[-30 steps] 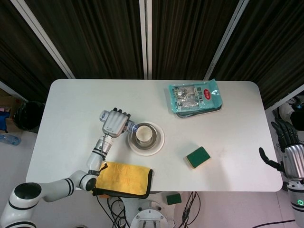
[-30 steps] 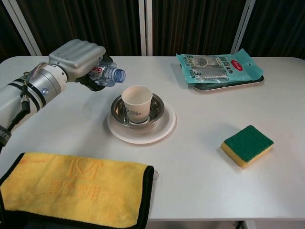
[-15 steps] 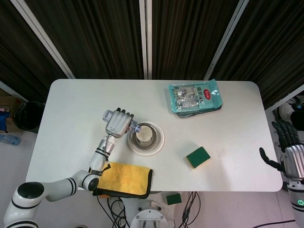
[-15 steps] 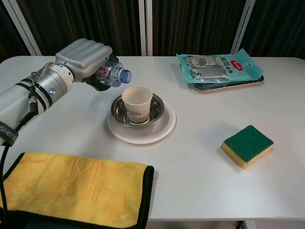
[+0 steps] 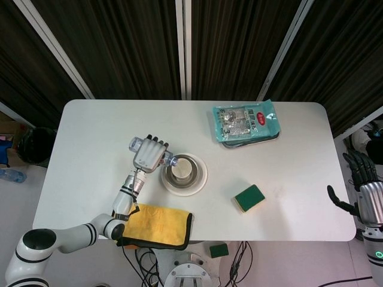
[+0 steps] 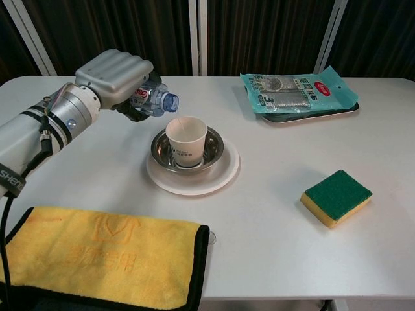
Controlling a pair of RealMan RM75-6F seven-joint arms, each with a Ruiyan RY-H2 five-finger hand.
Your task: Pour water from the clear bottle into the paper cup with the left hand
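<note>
My left hand (image 6: 111,76) (image 5: 148,154) grips the clear bottle (image 6: 153,100), held tipped on its side with its open mouth just above the left rim of the paper cup (image 6: 186,140) (image 5: 181,170). A thin stream of water runs from the mouth into the cup. The cup stands upright in a metal bowl (image 6: 213,150) on a white plate (image 6: 220,179). In the head view most of the bottle is hidden under the hand. My right hand (image 5: 365,191) hangs off the table's right edge, fingers apart, holding nothing.
A yellow cloth (image 6: 97,254) lies at the front left edge. A green and yellow sponge (image 6: 336,197) sits to the right of the plate. A teal packet (image 6: 298,87) rests on a tray (image 6: 310,114) at the back right.
The left hand barely moved the bottle; a stream of water now falls into the cup. The right hand stayed put.
</note>
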